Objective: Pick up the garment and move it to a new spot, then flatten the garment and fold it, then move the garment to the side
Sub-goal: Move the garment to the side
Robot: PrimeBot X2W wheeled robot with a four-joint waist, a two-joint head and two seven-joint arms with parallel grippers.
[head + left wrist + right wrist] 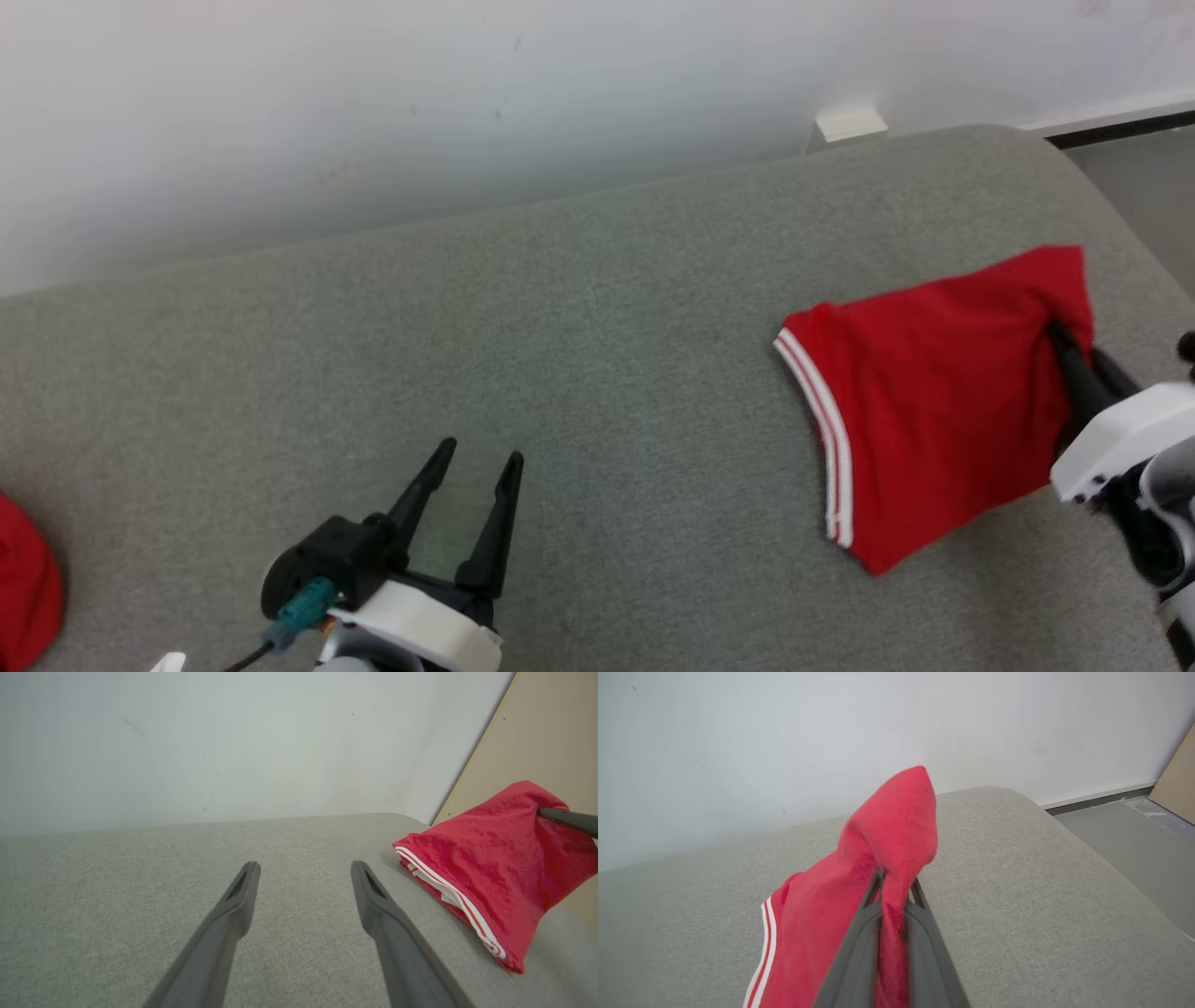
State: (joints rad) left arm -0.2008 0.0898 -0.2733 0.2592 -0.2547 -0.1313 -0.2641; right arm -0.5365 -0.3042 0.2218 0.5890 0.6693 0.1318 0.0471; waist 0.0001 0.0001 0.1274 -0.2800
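Behind everything a pale wall (373, 112) is seen, and against it the grey padded bench (579, 355) is spread from left to right, its right end rounded off. Toward that right end the red garment (934, 401) is found, folded into a compact wedge. Its long axis is laid roughly left to right, angled toward the far side at the right. Its white-striped hem (822, 439) is turned to the left and runs near to far. The hem end is rested on the bench, while the far right corner is raised and pinched. That corner is clamped between the fingers of the right gripper (896, 886), which are closed together on a bunched fold of cloth. The garment is thus already held by the right arm and extends leftward from those fingers. Any drag to the side is judged to turn on this, since the hem end would trail behind the pinched corner. The left gripper (482, 451) is held over bare bench, well apart from the garment and to its near left, with its fingers spread wide on nothing. At the near left edge a second piece of red cloth (23, 583) is partly visible. By the wall a small pale block (850, 124) is noted.
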